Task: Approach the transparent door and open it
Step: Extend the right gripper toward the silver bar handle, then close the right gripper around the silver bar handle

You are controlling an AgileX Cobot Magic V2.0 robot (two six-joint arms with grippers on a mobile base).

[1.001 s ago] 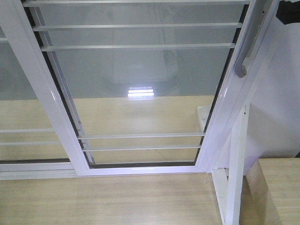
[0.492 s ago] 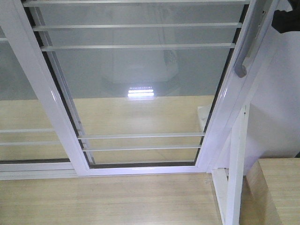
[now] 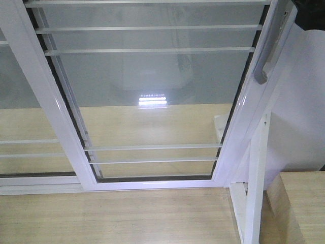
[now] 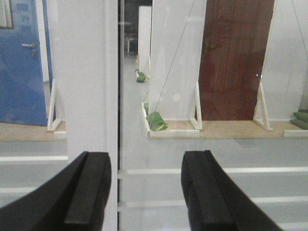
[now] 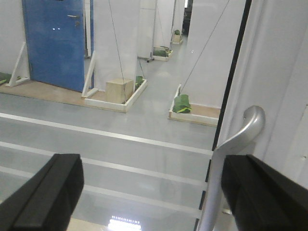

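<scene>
Your left gripper (image 4: 147, 166): two matte black, blocky fingers (image 4: 91, 192) with flat inner faces. Your right gripper (image 5: 154, 168): the same black pair, broader in view, edges slightly rounded.

a wooden box (image 5: 119, 89) is seen near a blue door (image 5: 53, 43). a green bag (image 4: 157, 121) is laid beside a white panel (image 4: 175, 57), near a brown door (image 4: 233, 62).

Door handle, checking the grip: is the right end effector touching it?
Cannot tell: in the right wrist view the handle overlaps the right end effector's finger, no clear gap.
</scene>
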